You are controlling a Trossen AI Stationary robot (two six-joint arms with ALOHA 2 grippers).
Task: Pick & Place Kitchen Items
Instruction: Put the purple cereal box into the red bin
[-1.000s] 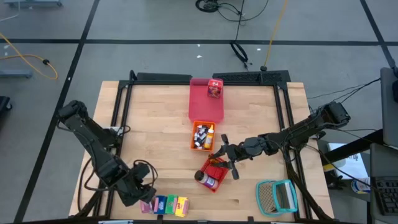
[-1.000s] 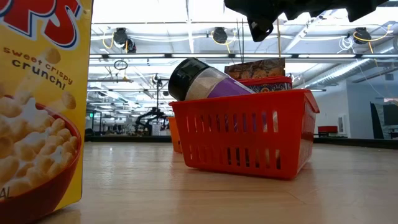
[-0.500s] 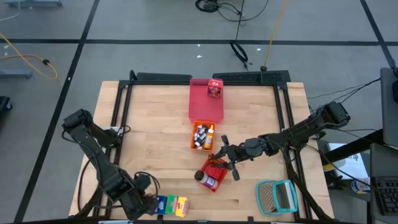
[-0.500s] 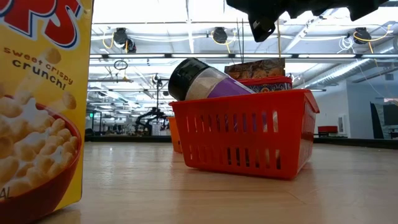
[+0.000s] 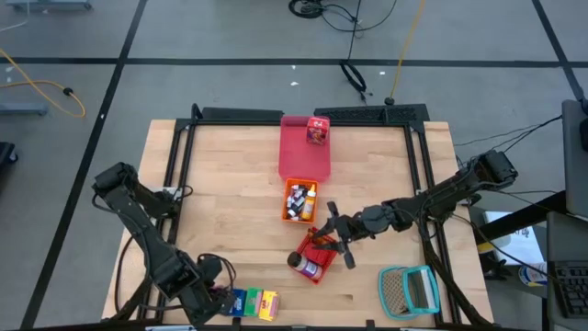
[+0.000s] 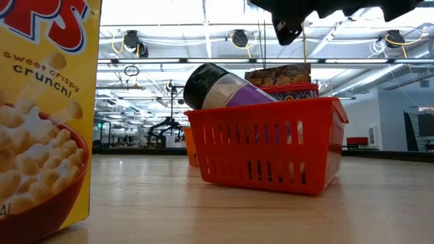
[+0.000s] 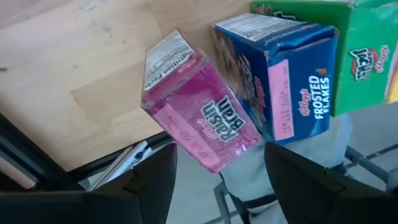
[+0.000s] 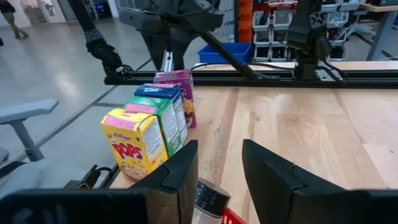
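Your left end effector (image 7: 214, 171) hangs with its fingers spread just off the near edge of the bench (image 5: 230, 202), the tilted pink Raisin Bran carton (image 7: 199, 115) between them but ungripped. Beside it stand the blue Frosted Flakes carton (image 7: 280, 74), a green carton (image 7: 357, 56) and the yellow Pops carton (image 8: 137, 140). Your right end effector (image 8: 217, 171), fingers parted and holding nothing, hovers above the red basket (image 6: 271, 146), where a dark-lidded jar (image 6: 220, 88) lies tilted. Tiny bottles (image 5: 299, 199) fill the orange tray (image 5: 286, 211).
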